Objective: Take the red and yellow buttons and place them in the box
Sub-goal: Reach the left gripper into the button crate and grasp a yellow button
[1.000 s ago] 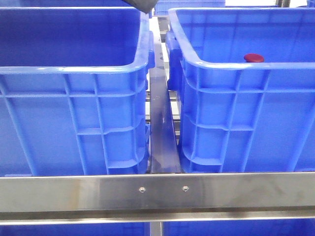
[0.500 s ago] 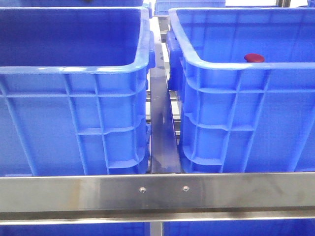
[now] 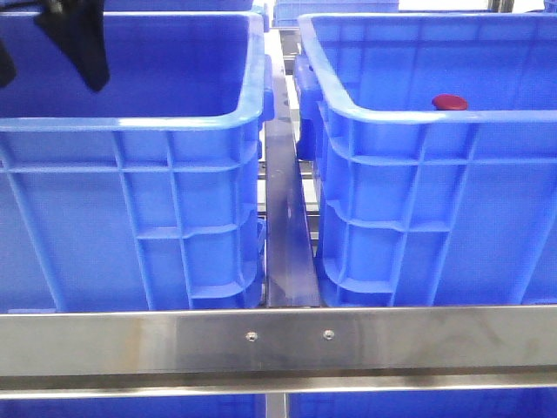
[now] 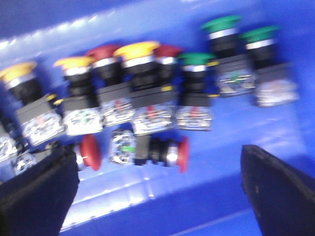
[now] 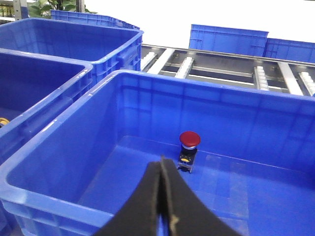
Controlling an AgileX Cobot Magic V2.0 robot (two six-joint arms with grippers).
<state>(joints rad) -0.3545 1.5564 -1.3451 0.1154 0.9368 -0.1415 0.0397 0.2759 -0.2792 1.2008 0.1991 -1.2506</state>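
One red button (image 5: pixel 189 139) stands mid-floor in the box (image 5: pixel 211 86).

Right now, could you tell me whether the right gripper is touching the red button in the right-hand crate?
Apart. In the right wrist view, the shut right gripper hangs short of the red button, with bare blue crate floor visible between them.

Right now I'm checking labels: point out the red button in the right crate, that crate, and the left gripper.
red button (image 5: pixel 189 138): right wrist view, domed cap.
right crate (image 3: pixel 418 113): front view, near rim.
left gripper (image 4: pixel 157 189): left wrist view, between fingertips.
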